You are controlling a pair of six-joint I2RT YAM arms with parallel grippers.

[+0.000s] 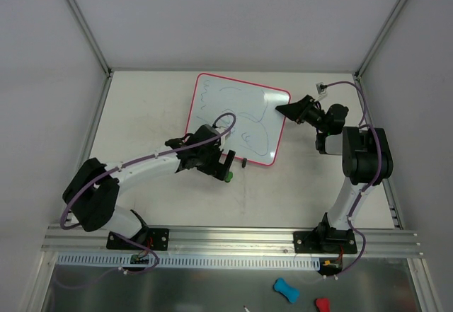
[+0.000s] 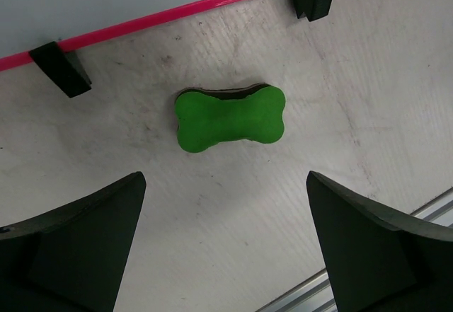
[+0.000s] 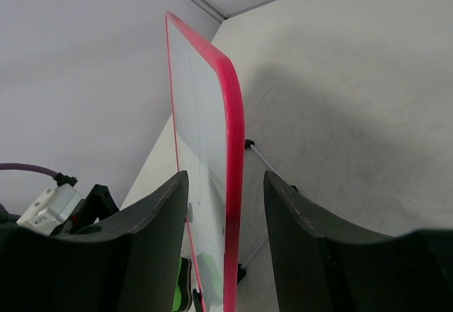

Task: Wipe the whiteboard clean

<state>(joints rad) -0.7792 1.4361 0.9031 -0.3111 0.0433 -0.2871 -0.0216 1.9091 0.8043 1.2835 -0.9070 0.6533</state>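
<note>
Left gripper (image 2: pixel 225 183) hangs wide open over the green bone-shaped eraser (image 2: pixel 230 117), just near of the whiteboard (image 1: pixel 219 100); right gripper (image 3: pixel 228 177) straddles its right edge, jaws clear of it.

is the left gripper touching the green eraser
Apart. The left wrist view shows the green eraser lying on the table ahead of the open left gripper, with bare table between them.
</note>
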